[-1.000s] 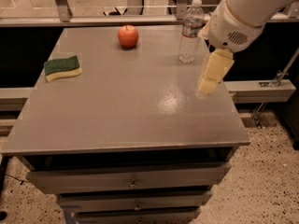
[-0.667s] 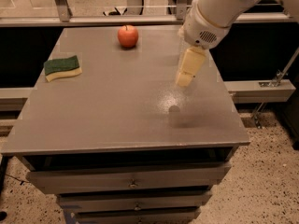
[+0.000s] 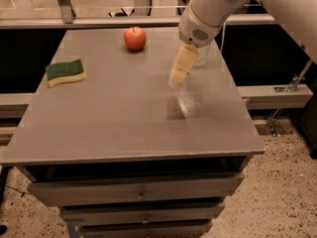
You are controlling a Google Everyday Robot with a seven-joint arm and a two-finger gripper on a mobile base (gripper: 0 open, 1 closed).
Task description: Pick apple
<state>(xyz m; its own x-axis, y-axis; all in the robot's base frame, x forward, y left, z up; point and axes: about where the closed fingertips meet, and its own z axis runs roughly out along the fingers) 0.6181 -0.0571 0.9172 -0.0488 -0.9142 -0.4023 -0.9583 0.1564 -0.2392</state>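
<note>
The apple [image 3: 134, 38] is small, round and red-orange, and sits on the far part of the grey table [image 3: 99, 123], left of the middle. My gripper [image 3: 179, 72] hangs from the white arm above the table's right-middle, to the right of the apple and nearer the camera, well apart from it. It holds nothing that I can see. A clear bottle [image 3: 202, 57] stands behind the arm and is mostly hidden by it.
A green and yellow sponge [image 3: 65, 72] lies near the table's left edge. The table has drawers under its front edge. A rail and a glass wall run behind the table. Speckled floor lies to the right.
The arm and gripper have swung left across the table, from in front of the right edge to the right-middle, closer to the apple. They now cover the bottle.
</note>
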